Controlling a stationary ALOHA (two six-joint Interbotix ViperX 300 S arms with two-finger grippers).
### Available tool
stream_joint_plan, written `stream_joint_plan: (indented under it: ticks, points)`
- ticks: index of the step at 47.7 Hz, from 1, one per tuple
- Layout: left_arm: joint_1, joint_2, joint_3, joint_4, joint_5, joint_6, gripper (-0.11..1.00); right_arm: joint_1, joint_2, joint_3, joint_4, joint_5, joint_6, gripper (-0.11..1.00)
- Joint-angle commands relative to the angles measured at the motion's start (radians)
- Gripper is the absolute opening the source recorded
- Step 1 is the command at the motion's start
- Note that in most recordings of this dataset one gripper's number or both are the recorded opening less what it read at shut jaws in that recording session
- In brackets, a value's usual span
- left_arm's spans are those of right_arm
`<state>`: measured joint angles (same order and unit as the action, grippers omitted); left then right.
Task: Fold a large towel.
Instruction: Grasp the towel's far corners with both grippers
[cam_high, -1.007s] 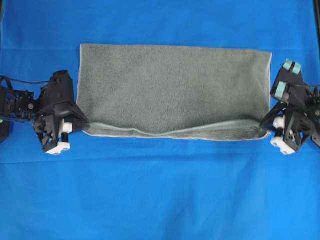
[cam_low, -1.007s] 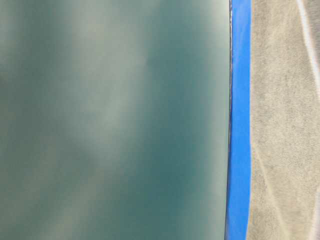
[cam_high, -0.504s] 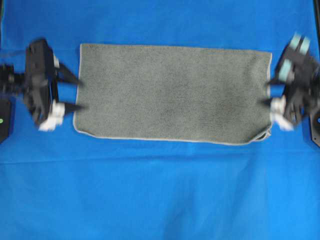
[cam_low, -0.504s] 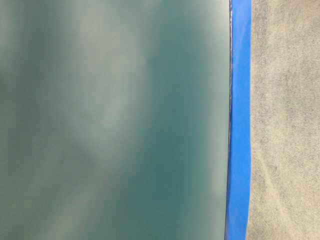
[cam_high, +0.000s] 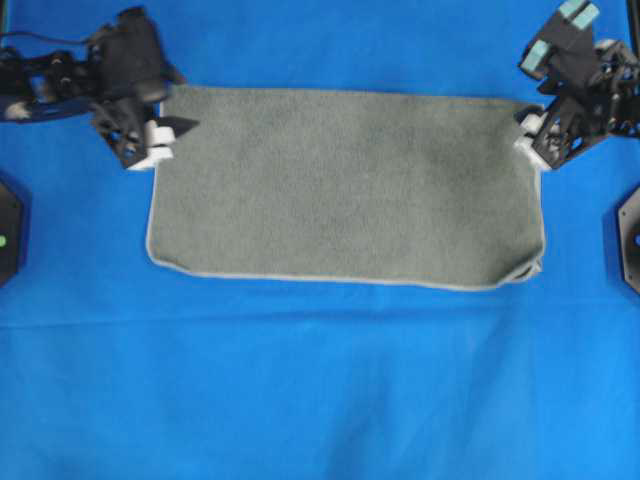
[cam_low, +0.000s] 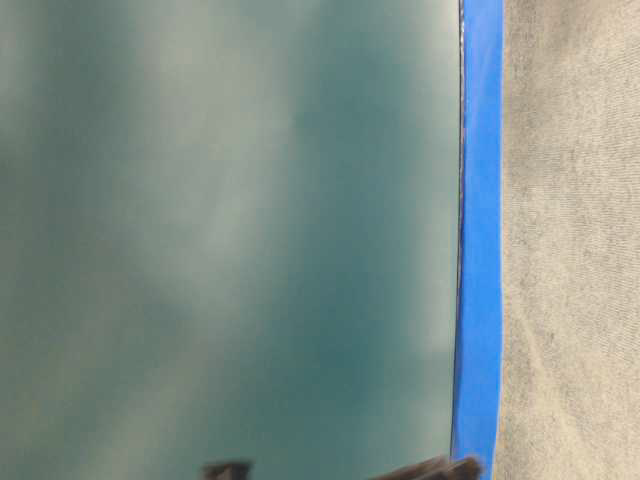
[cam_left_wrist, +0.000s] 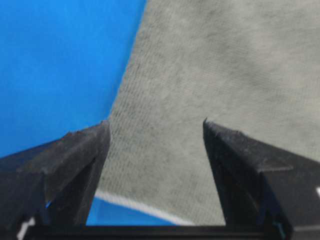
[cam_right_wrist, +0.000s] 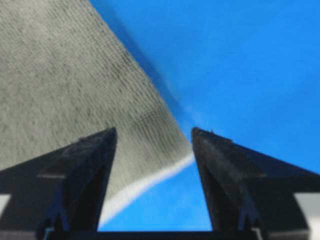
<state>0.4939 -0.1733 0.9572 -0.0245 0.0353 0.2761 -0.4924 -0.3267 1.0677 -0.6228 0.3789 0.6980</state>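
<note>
The large towel lies flat on the blue table covering as a grey-green rectangle with a pale hem along its near and side edges. My left gripper hovers open over the towel's far left corner. In the left wrist view the towel and its hem show between the spread fingers of the left gripper, which hold nothing. My right gripper stands open at the far right corner. In the right wrist view the right gripper frames that corner of the towel, ungripped.
Black arm mounts sit at the left edge and the right edge. The towel's near right corner has a small dark tuck. The table-level view shows mostly a blurred green-grey surface, a blue strip and towel.
Both grippers opened, let go of the towel's near corners and swung up to its far corners. The rumpled near edge has settled flat.
</note>
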Motion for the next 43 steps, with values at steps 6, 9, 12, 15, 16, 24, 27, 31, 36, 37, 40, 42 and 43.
stream_joint_plan:
  ticks: [6,9,12,15,16,24,27,31,36,37,40,42,43]
  points:
    - [0.041,0.147,-0.078,0.002,-0.014,0.051,0.71,-0.051,0.146,-0.035,-0.026,-0.110,-0.018,0.62]
    - [0.060,0.179,-0.094,0.002,-0.015,0.069,0.71,-0.069,0.181,-0.049,-0.035,-0.118,-0.028,0.62]
    - [0.071,0.196,-0.107,0.002,-0.012,0.081,0.71,-0.080,0.198,-0.058,-0.043,-0.118,-0.034,0.62]
    - [0.075,0.201,-0.117,0.002,-0.005,0.092,0.68,-0.086,0.199,-0.061,-0.052,-0.118,-0.035,0.62]
    - [0.075,0.201,-0.120,0.002,-0.002,0.095,0.66,-0.087,0.199,-0.061,-0.057,-0.118,-0.035,0.62]
    - [0.075,0.202,-0.126,0.002,0.078,0.121,0.32,-0.087,0.195,-0.055,-0.074,-0.118,-0.035,0.39]
    - [0.075,0.201,-0.127,0.002,0.120,0.133,0.13,-0.087,0.184,-0.049,-0.074,-0.118,-0.034,0.18]
    - [0.075,0.192,-0.132,0.000,0.164,0.121,0.01,-0.087,0.163,-0.040,-0.072,-0.118,-0.034,0.03]
    - [0.075,0.149,-0.143,0.002,0.225,0.117,0.01,-0.086,0.107,-0.029,-0.066,-0.103,-0.032,0.03]
    - [0.074,0.137,-0.146,0.000,0.238,0.117,0.01,-0.086,0.080,-0.029,-0.063,-0.092,-0.032,0.03]
    - [0.075,0.091,-0.156,0.000,0.284,0.114,0.01,-0.077,0.021,-0.031,-0.057,-0.058,-0.032,0.03]
    - [0.072,0.049,-0.169,-0.002,0.330,0.106,0.01,-0.064,-0.029,-0.034,-0.051,-0.029,-0.032,0.03]
    - [0.071,0.029,-0.173,-0.002,0.348,0.101,0.01,-0.057,-0.052,-0.038,-0.048,-0.015,-0.032,0.03]
